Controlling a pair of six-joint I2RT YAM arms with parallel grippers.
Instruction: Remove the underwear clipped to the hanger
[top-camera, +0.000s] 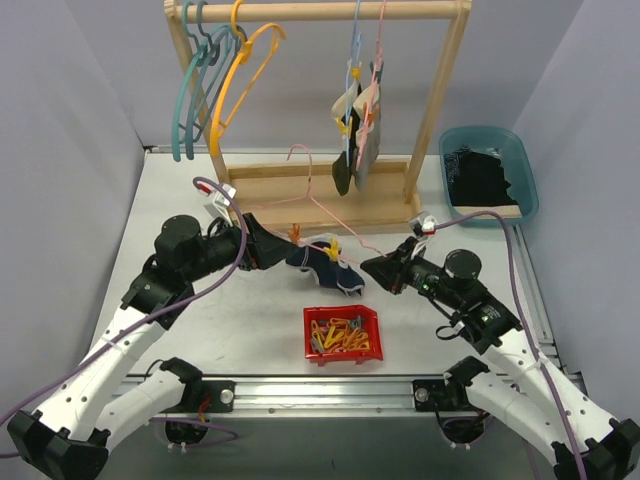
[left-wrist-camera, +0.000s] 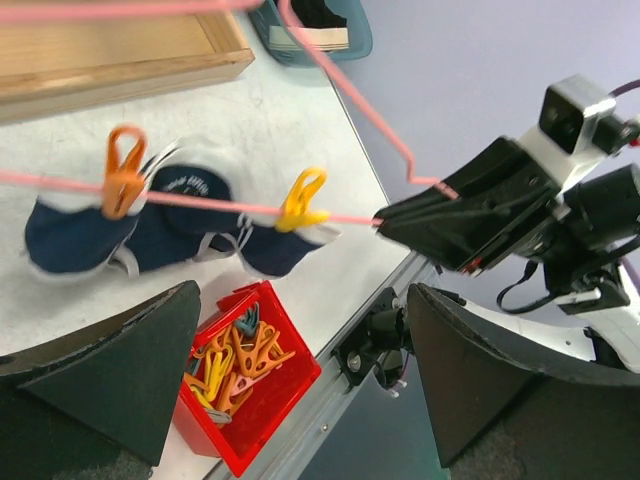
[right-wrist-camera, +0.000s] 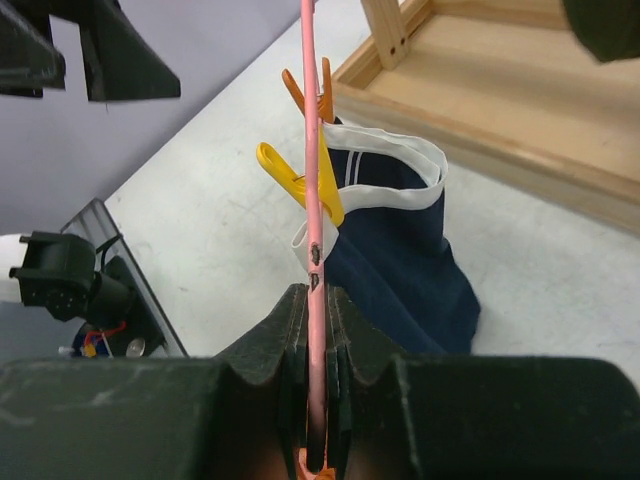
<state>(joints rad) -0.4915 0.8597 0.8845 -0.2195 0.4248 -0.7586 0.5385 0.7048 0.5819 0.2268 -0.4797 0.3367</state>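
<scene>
Thin pink wire hanger (right-wrist-camera: 307, 40) held low over grey table (top-camera: 250, 320). Right gripper (right-wrist-camera: 317, 300), black and wedge-shaped, jaws clamped tight on hanger's wire. Navy briefs (right-wrist-camera: 400, 260), soft cloth with pale waistband, pinned to hanger by orange clip (right-wrist-camera: 295, 95) and yellow clip (right-wrist-camera: 290, 170), hanging above table. Left gripper (top-camera: 272, 248) at hanger's other end, jaws wide apart. Red plastic bin (top-camera: 309, 337) of clips in front of hanger.

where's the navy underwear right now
In the top view the navy underwear hangs above mid-table, clipped to the pink hanger, between the left gripper and right gripper and just beyond the red bin.
</scene>
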